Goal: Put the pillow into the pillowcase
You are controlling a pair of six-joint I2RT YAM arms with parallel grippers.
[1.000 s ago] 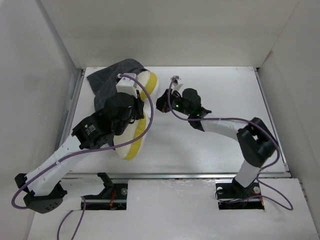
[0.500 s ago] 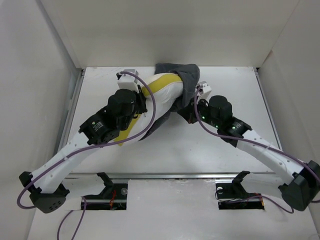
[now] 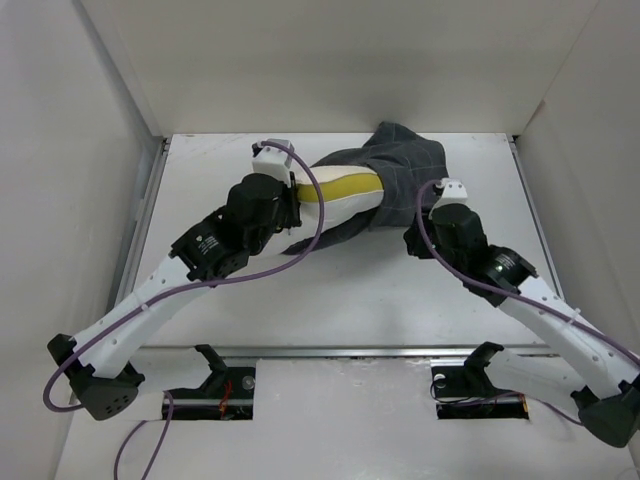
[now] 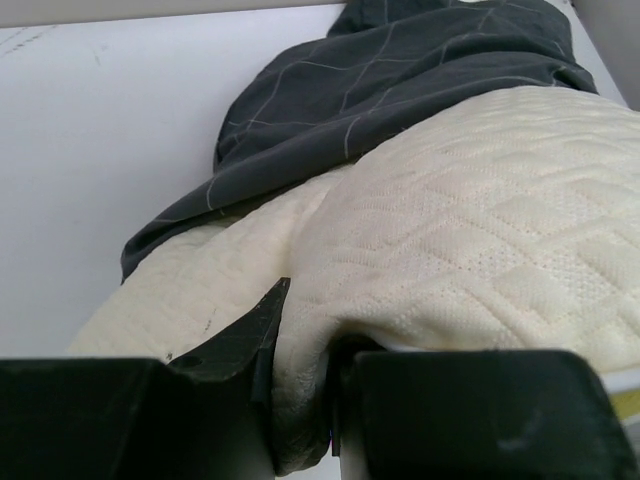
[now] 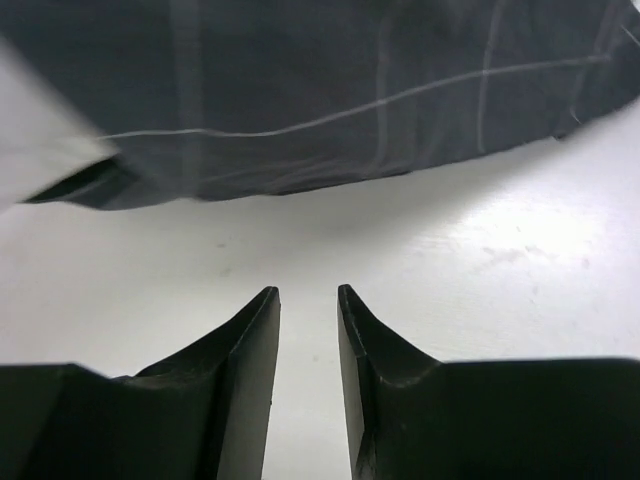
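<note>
Left gripper [image 4: 300, 335] is clenching on the near edge of the pillow [image 4: 480, 220], its two dark fingers squeezing a fold of the cream quilted cover between them. Right gripper [image 5: 307, 295] is standing released, its jaws a little apart with only bare table [image 5: 480, 280] showing through the gap. It is pointing at the hem of the pillowcase [image 5: 300, 80] and is not touching it.

From above, the pillow [image 3: 345, 190] is lying slantwise across the table's [image 3: 350, 290] far half, near its middle, showing a yellow side band. The pillowcase [image 3: 410, 175] is bunching over the pillow's end toward the table's far right, leaving the left end bare. The left arm is reaching in from the table's near left corner and the right arm from its near right corner.
</note>
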